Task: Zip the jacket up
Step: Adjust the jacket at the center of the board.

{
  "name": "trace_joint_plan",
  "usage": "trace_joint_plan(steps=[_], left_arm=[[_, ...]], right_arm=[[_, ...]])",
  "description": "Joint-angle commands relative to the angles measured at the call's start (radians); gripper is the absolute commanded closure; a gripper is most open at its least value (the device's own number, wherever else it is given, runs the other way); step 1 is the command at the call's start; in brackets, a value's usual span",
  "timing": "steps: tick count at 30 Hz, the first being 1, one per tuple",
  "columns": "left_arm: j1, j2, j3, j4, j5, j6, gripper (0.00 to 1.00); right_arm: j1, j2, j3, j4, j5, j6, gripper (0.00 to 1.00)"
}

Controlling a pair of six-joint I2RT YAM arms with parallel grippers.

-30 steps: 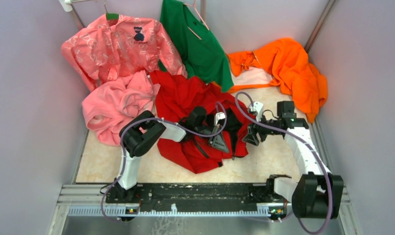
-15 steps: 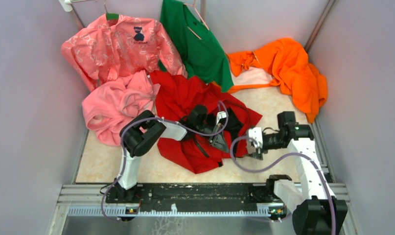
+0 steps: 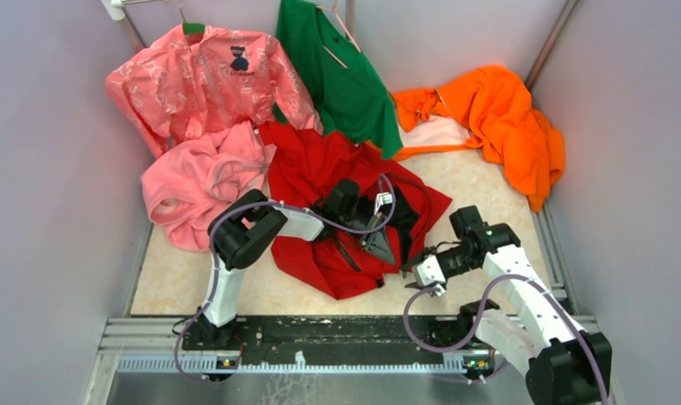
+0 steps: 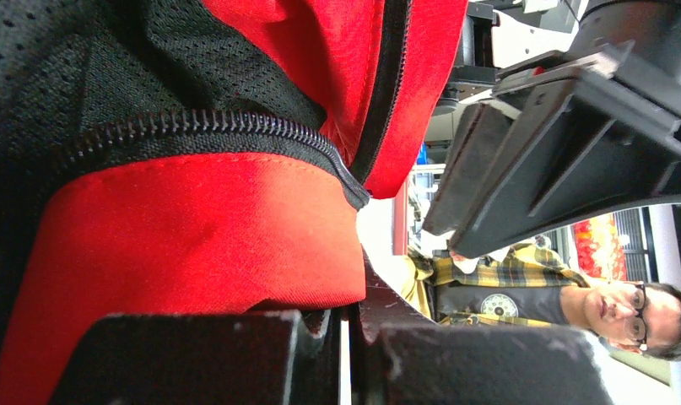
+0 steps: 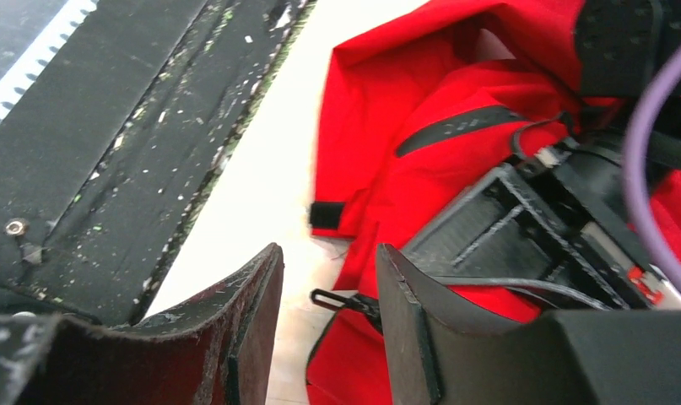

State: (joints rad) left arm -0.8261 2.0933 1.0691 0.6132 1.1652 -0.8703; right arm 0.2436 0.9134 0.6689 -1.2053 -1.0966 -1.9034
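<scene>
The bright red jacket (image 3: 311, 173) lies crumpled mid-table, its dark lining turned out. My left gripper (image 3: 377, 245) is shut on its lower front edge; in the left wrist view red hem cloth (image 4: 193, 228) is pinched at the jaws (image 4: 347, 316), with the dark zipper teeth (image 4: 210, 126) just above. My right gripper (image 3: 421, 274) hovers low by the jacket's near right corner, open with nothing gripped. In the right wrist view a small black zipper pull (image 5: 337, 299) lies on the table just beyond the gap between its fingers (image 5: 326, 270). Red cloth (image 5: 379, 110) fills the area beyond.
A pink fleece garment (image 3: 197, 181) lies left of the jacket. A patterned pink shirt (image 3: 206, 76) and a green top (image 3: 337, 72) hang at the back. An orange garment (image 3: 497, 118) is heaped back right. The black base rail (image 3: 337, 337) runs along the near edge.
My right arm has pulled back from over the jacket's front toward the near edge, its jaws narrowing. The left gripper has kept its hold and place.
</scene>
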Motion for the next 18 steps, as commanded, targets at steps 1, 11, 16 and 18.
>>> trace_joint_plan(steps=[1,11,16,18], left_arm=[[0.006,0.02,0.037,-0.021,0.031,0.028,1.0],[0.007,0.006,0.042,-0.086,0.028,0.071,1.0],[0.005,0.002,0.047,-0.107,0.023,0.089,1.0],[0.005,0.004,0.05,-0.109,0.022,0.088,1.0]], right_arm=[[0.037,-0.036,-0.044,0.006,0.039,-0.033,0.55],[0.038,-0.08,-0.072,0.11,0.188,0.169,0.64],[0.038,-0.096,-0.049,0.069,0.178,0.202,0.66],[0.039,-0.09,-0.034,0.014,0.118,0.161,0.65]])
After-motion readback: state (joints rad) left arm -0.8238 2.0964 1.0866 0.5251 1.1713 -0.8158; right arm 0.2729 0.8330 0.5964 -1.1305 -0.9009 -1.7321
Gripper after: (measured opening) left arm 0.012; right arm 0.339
